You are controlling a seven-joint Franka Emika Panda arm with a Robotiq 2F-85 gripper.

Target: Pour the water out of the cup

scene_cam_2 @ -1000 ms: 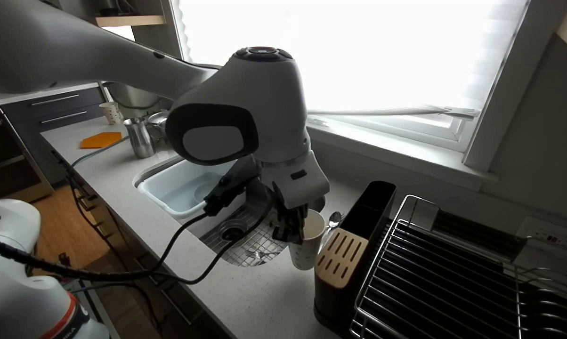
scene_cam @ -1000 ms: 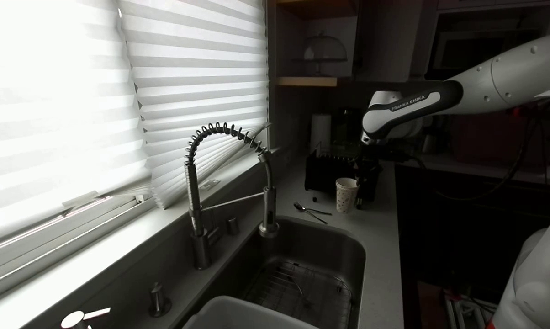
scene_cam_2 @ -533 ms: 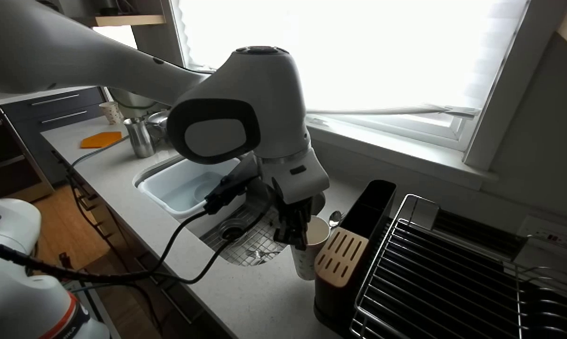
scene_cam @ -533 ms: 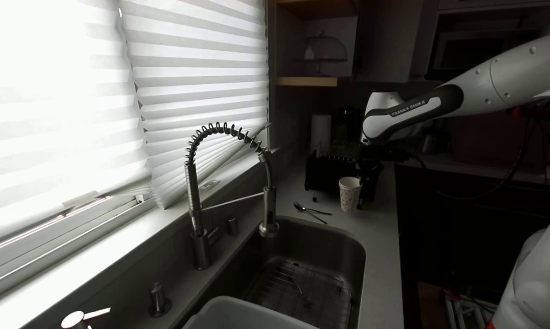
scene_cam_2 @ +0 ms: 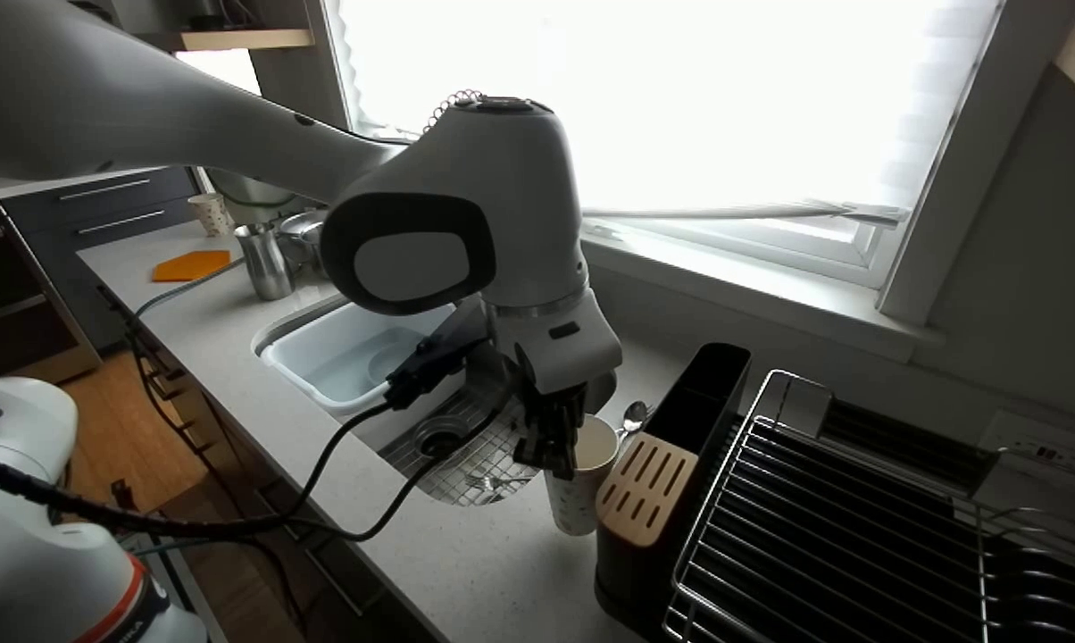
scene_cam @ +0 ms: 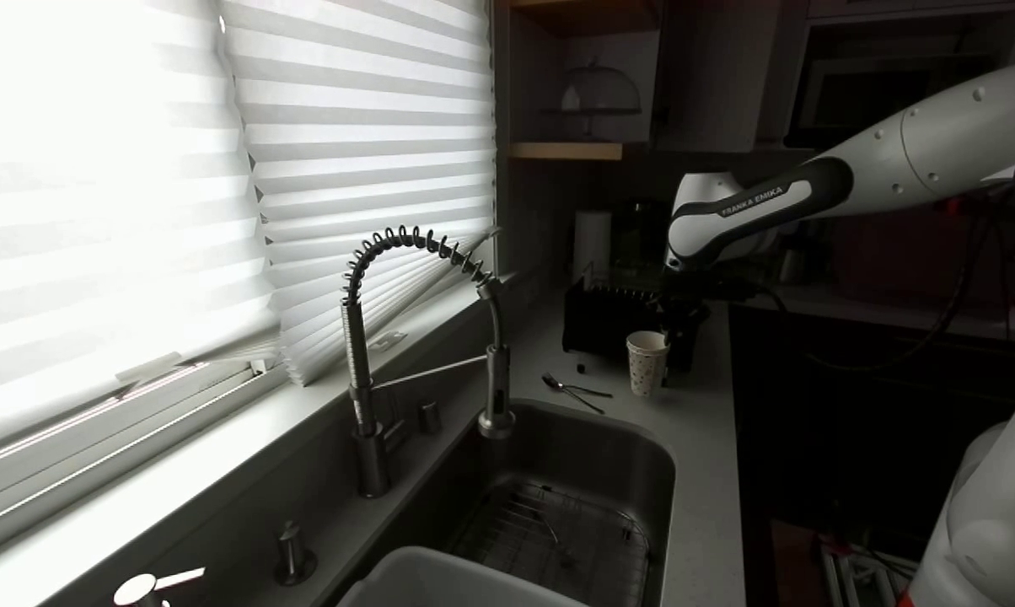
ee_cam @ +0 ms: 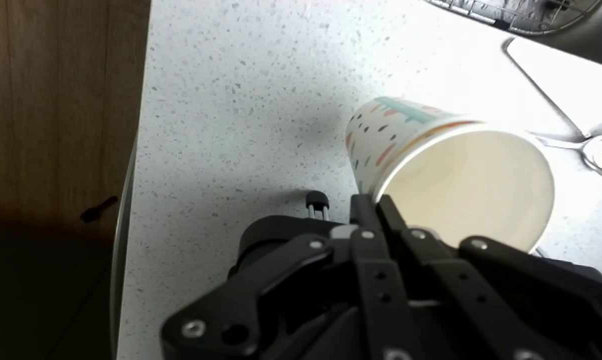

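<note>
A paper cup with coloured speckles shows in both exterior views (scene_cam: 646,367) (scene_cam_2: 573,502) and in the wrist view (ee_cam: 376,142). It stands roughly upright at or just above the counter, beside the cutlery holder; I cannot tell if its base touches. My gripper (ee_cam: 376,200) is shut on the cup's wall at the rim, one finger inside and one outside. The gripper also shows in an exterior view (scene_cam_2: 562,460). The cup's inside looks pale; no water can be made out in it and no stream shows.
A sink (scene_cam: 592,438) with a wire grid and a spring faucet (scene_cam: 497,388) lies near the cup. Spoons (scene_cam: 571,390) lie on the counter (scene_cam_2: 502,572). A black cutlery holder (scene_cam_2: 649,500) and a dish rack (scene_cam_2: 823,500) stand close by. A white basin (scene_cam_2: 323,393) sits in the sink.
My gripper has carried the cup slightly away from the sink, and the cup is lower in an exterior view than a second ago. The grip on the rim looks the same.
</note>
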